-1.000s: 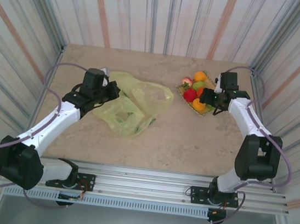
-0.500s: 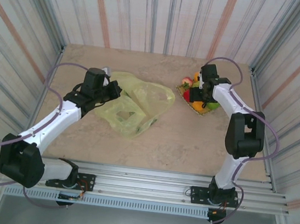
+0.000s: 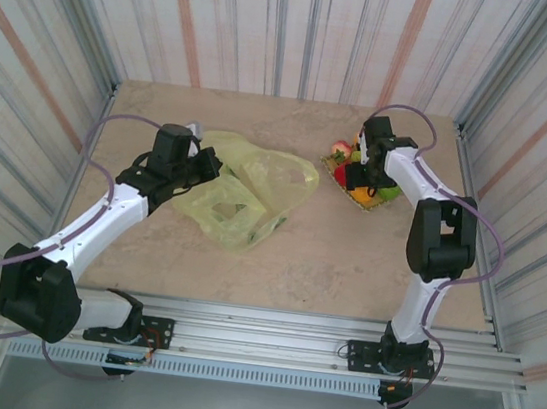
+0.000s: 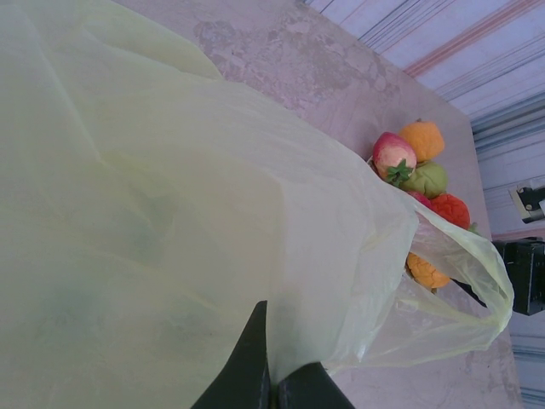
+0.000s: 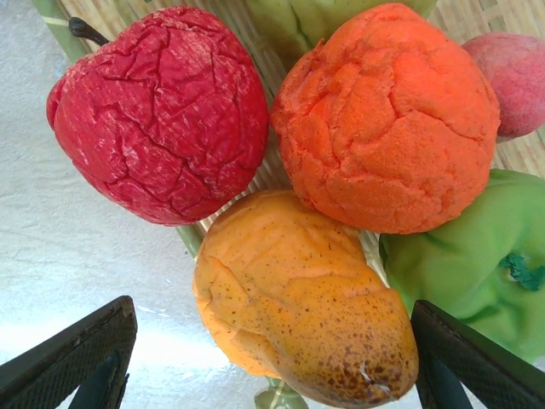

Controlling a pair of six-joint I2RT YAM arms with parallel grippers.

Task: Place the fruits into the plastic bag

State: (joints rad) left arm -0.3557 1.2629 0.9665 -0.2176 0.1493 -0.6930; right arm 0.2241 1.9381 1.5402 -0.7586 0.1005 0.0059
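**Fruit heap sits on its mat as bag is held at mid-counter**

We see the plastic bag (image 3: 239, 195) lying left of centre on the pale, marbled counter (image 3: 326, 262). It is a thin, crinkled yellow-green film, translucent enough to let shadows through. The left fingers (image 4: 255, 366) are clenched together on the film at its near-left edge. One loop handle curls out toward the fruits (image 4: 423, 181).

The fruits are heaped touching one another on a tan woven bamboo mat (image 5: 464, 15) at the far right of the counter, near the striped walls. Up close their skins look cracked and foamy. A red fruit (image 5: 157, 111) with a dark stem sits beside a rounded orange fruit (image 5: 387, 115). Below them lies a speckled yellow-orange fruit (image 5: 298, 307), with a green fruit (image 5: 477, 256) at the right and a pinkish fruit (image 5: 515, 81) behind.

The right fingers (image 5: 77, 362) are released, spread wide to either side of the speckled fruit at the mat's edge. A stretch of counter lies between bag and mat.
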